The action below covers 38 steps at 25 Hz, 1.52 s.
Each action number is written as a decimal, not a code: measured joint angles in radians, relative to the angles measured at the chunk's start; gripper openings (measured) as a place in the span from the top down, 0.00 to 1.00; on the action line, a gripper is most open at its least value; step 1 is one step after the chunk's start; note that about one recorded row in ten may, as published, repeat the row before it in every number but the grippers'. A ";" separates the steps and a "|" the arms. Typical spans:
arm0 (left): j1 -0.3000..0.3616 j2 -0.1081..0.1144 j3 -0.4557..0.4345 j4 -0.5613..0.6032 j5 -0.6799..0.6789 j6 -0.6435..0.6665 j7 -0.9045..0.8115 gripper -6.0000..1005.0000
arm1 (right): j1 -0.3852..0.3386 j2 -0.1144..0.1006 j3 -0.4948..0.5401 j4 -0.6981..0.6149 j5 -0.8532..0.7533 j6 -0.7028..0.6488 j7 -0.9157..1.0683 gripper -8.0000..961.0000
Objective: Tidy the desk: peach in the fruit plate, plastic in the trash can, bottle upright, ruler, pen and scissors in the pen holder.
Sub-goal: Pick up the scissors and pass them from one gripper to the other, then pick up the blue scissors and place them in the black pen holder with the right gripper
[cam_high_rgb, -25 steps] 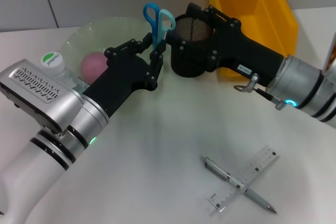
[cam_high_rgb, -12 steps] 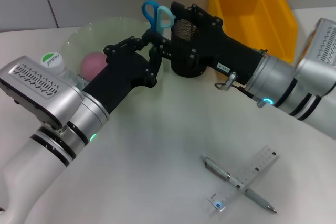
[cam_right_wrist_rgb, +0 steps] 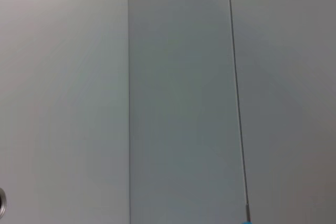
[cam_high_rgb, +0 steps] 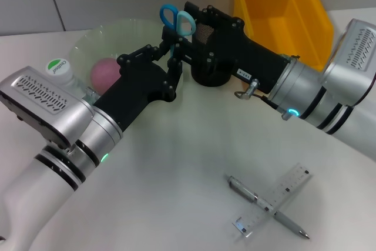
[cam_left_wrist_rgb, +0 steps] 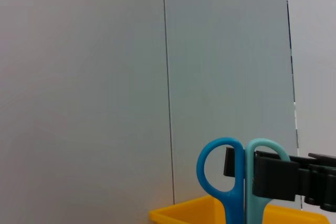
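Note:
The scissors [cam_high_rgb: 177, 20] have blue handles and stand upright, handles up, just left of the black mesh pen holder [cam_high_rgb: 207, 76]. My left gripper [cam_high_rgb: 174, 58] is shut on their blades. My right gripper [cam_high_rgb: 189, 32] reaches in from the right and sits against the light-blue handle, hiding most of the holder. In the left wrist view the scissors [cam_left_wrist_rgb: 231, 182] show with the right gripper [cam_left_wrist_rgb: 283, 177] at that handle. The pink peach [cam_high_rgb: 104, 73] lies in the glass fruit plate [cam_high_rgb: 126, 32]. The ruler [cam_high_rgb: 276, 199] and pen [cam_high_rgb: 267, 206] lie crossed at the front right. The bottle [cam_high_rgb: 58, 67] stands beside the plate. The plastic is out of view.
A yellow bin [cam_high_rgb: 282, 10] stands at the back right, behind my right arm. My left arm crosses the table's left side in front of the plate. The right wrist view shows only a grey wall.
My right arm has moved left from beside the pen holder until its gripper reaches the scissors' handles. My left gripper has kept the scissors upright in almost the same spot.

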<state>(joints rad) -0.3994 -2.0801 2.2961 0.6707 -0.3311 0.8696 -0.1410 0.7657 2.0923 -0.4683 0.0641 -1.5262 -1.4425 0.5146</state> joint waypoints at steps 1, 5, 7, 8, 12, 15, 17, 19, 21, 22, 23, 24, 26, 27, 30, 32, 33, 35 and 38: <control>0.000 0.000 0.000 0.000 0.000 0.000 0.000 0.76 | 0.001 0.000 0.001 0.002 0.000 0.000 0.000 0.19; 0.001 0.000 0.001 0.001 0.002 0.000 0.000 0.76 | 0.006 0.000 0.001 0.005 0.000 0.003 -0.001 0.32; 0.001 0.000 0.001 0.001 0.006 0.000 0.000 0.76 | 0.007 0.000 0.001 0.006 0.000 0.010 -0.001 0.40; 0.001 0.000 0.001 0.001 0.006 0.000 0.000 0.76 | 0.008 0.000 0.001 0.006 0.000 0.014 -0.001 0.44; 0.001 0.000 0.005 0.002 0.009 0.003 0.000 0.75 | 0.009 0.000 0.001 0.008 0.000 0.024 -0.001 0.61; 0.001 0.000 0.005 0.002 0.009 0.004 0.000 0.75 | 0.009 0.000 0.000 0.008 0.000 0.025 -0.001 0.70; 0.001 0.000 0.005 0.002 0.009 0.004 0.000 0.75 | 0.009 0.000 0.001 0.008 0.000 0.025 -0.001 0.74; 0.001 0.000 0.005 0.002 0.009 0.004 0.000 0.75 | 0.009 0.000 0.000 0.008 -0.001 0.025 -0.002 0.76; 0.001 0.000 0.006 0.003 0.009 0.004 0.000 0.75 | 0.009 0.000 0.000 0.009 -0.002 0.025 -0.011 0.77; 0.000 0.000 0.008 0.002 0.009 0.004 0.000 0.74 | 0.009 0.000 0.001 0.012 -0.002 0.025 -0.020 0.78; 0.000 0.000 0.010 0.002 0.008 0.004 0.000 0.74 | 0.009 0.000 0.001 0.017 -0.002 0.025 -0.033 0.79; -0.001 0.000 0.011 0.000 0.008 0.004 0.000 0.74 | 0.009 0.000 0.002 0.022 -0.001 0.026 -0.044 0.81; -0.003 0.000 0.012 -0.001 0.006 0.004 0.000 0.74 | 0.011 0.000 0.004 0.029 0.000 0.026 -0.053 0.83; -0.003 0.000 0.013 -0.001 0.006 0.004 0.000 0.74 | 0.011 0.000 0.005 0.030 0.001 0.026 -0.053 0.84; -0.003 0.000 0.013 -0.001 0.006 0.008 0.000 0.74 | 0.012 0.000 0.015 0.032 0.000 0.026 -0.051 0.88; -0.002 0.000 0.013 -0.001 0.006 0.009 0.000 0.74 | 0.011 0.000 0.021 0.033 0.000 0.026 -0.047 0.91; -0.001 0.000 0.014 -0.001 0.007 0.009 0.000 0.74 | 0.011 0.000 0.023 0.033 0.000 0.026 -0.046 0.91; 0.000 0.000 0.015 0.000 0.007 0.009 -0.001 0.74 | 0.011 0.000 0.024 0.033 -0.001 0.026 -0.044 0.91; 0.001 0.000 0.020 0.002 0.008 0.008 -0.004 0.73 | 0.011 0.000 0.025 0.033 -0.001 0.026 -0.043 0.91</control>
<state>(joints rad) -0.3987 -2.0798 2.3160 0.6729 -0.3232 0.8779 -0.1452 0.7770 2.0924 -0.4437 0.0967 -1.5274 -1.4165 0.4715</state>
